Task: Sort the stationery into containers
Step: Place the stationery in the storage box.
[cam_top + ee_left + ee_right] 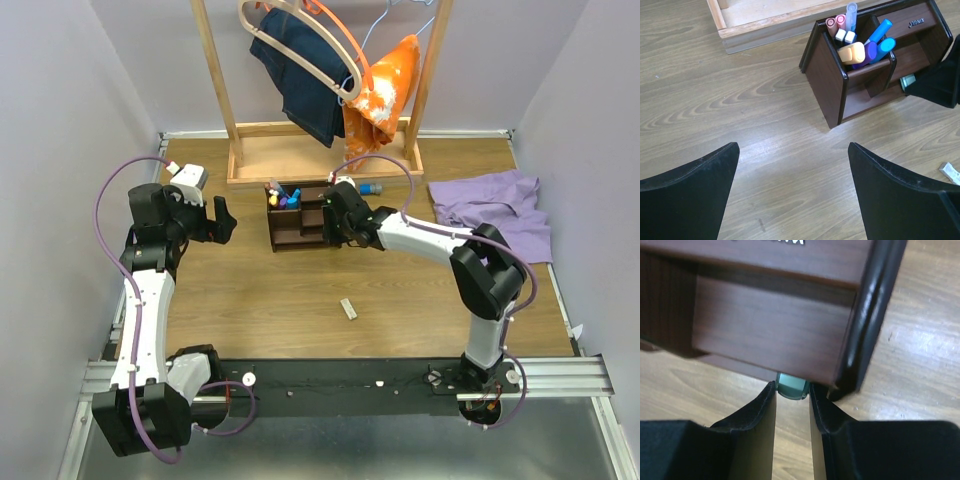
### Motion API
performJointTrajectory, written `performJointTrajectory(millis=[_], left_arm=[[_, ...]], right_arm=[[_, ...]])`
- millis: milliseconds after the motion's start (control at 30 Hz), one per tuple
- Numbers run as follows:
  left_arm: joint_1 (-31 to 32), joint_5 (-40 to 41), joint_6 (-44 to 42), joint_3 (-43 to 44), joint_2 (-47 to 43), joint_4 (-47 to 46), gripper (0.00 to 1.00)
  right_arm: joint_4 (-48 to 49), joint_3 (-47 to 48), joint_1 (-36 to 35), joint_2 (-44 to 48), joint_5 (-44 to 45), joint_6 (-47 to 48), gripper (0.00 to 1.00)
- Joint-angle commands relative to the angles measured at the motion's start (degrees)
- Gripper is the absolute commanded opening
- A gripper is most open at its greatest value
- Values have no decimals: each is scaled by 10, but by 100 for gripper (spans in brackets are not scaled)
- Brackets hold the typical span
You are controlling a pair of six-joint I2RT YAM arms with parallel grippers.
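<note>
The dark brown desk organizer [298, 216] stands mid-table. Its back left slot holds several pens and highlighters [860, 42], pink, blue, purple and orange. My right gripper [340, 216] is at the organizer's right front. It is shut on a green highlighter [791, 386], whose end is in the low compartment under the drawer [775, 335]. The highlighter also shows in the left wrist view [908, 81]. My left gripper [222, 220] is open and empty, left of the organizer and above bare wood [792, 145]. A small beige eraser [348, 309] lies in front. A blue-capped item [371, 187] lies behind the right gripper.
The tall light-wood clothes rack [300, 150] with jeans and an orange garment stands behind the organizer. A purple cloth [495, 210] lies at the right. The eraser also shows at the right edge of the left wrist view [951, 172].
</note>
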State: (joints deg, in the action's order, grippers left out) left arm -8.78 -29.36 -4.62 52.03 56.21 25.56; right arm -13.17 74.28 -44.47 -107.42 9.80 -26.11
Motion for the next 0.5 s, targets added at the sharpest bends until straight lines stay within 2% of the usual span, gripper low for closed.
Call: performJointTrajectory(millis=[0,67,100,200,267,467], left_arm=[[3,4,-8,2,-12,5,99],[3,4,-8,2,-13,6,99],[3,4,-8,2,-11,5,99],[4,4,-7,3,-10,5,99],[3,4,-6,3,-8,1,99],[3,1,-4,4,-7,-2,99]], right_arm=[[3,33,9,-28,37,-7,12],[2,41,10,-32,43,-8,17],[1,43,10,-33,44,-8,29],[-6,46,10,-36,55,-12,48],[-11,42,10,-32,57,-12,52],[-19,20,11,2,44,-15,56]])
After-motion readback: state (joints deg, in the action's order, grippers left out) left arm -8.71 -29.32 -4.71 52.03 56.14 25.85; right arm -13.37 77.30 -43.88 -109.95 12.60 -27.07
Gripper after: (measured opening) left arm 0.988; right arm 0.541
